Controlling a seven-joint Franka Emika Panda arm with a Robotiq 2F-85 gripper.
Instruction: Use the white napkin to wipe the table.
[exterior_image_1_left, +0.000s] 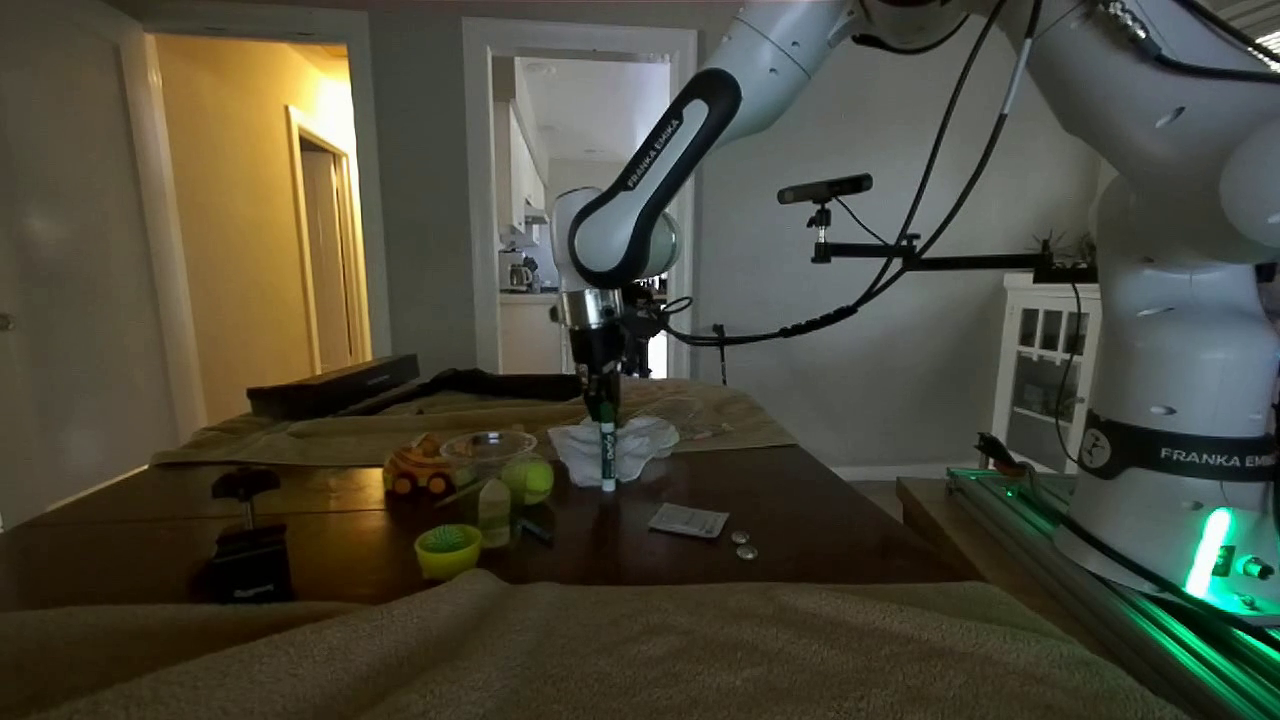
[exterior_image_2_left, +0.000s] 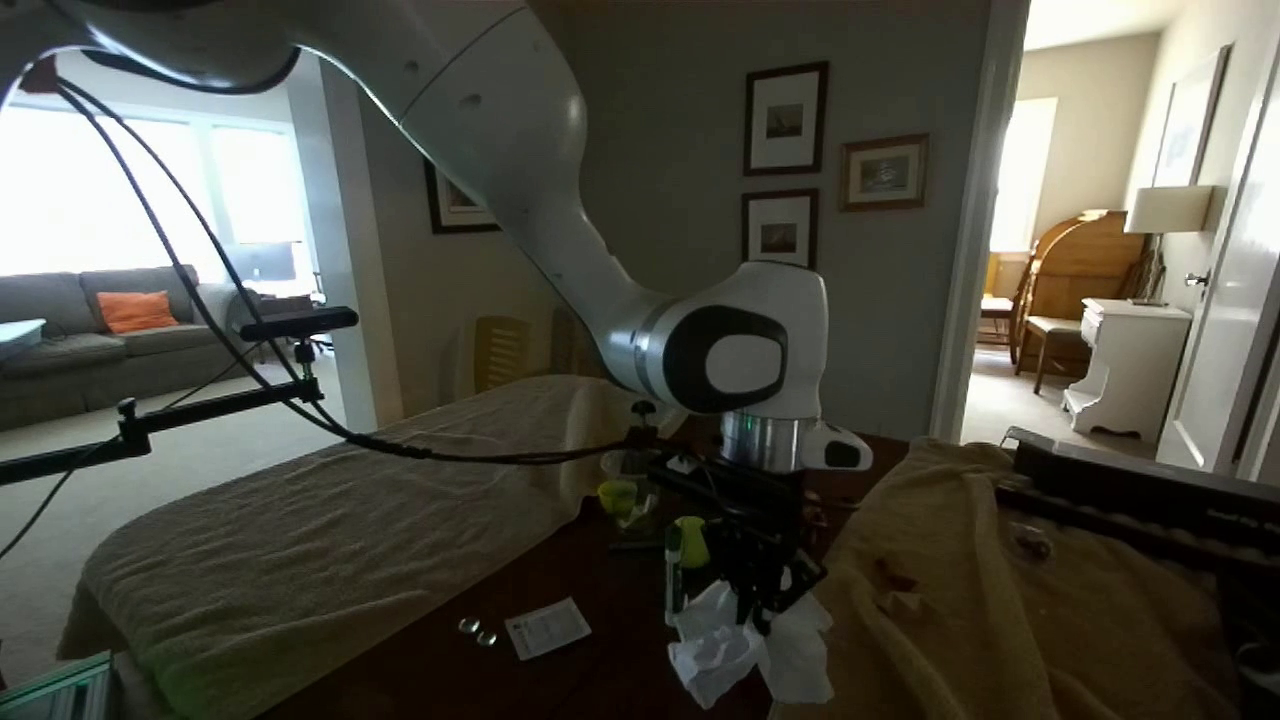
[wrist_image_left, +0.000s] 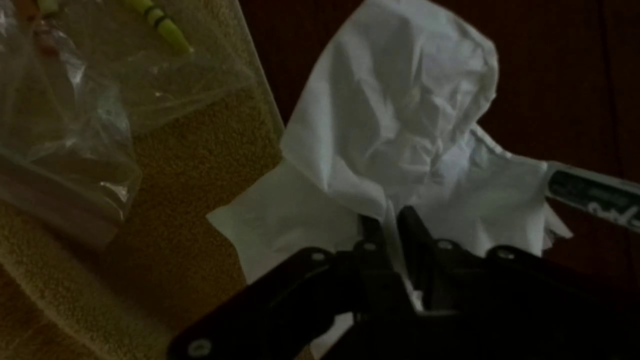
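White and crumpled, the napkin (wrist_image_left: 400, 100) lies where the dark surface (wrist_image_left: 555, 75) meets the towel (wrist_image_left: 200, 165), a fold between the gripper's opening fingers, and should handle light, limp and easily torn, so a bunched hold near its middle seems best.

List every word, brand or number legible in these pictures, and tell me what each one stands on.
"FRANKA EMIKA": black panel of the robot arm.
"FRANKA EMIKA": black band around the arm's base, ending near the picture's edge.
Green-labelled marker: pale script, too blurred to read.
White packet: print too small.
Black stand: pale lettering, too blurred.
Long black case: pale marking, too blurred.
No legible numbers.
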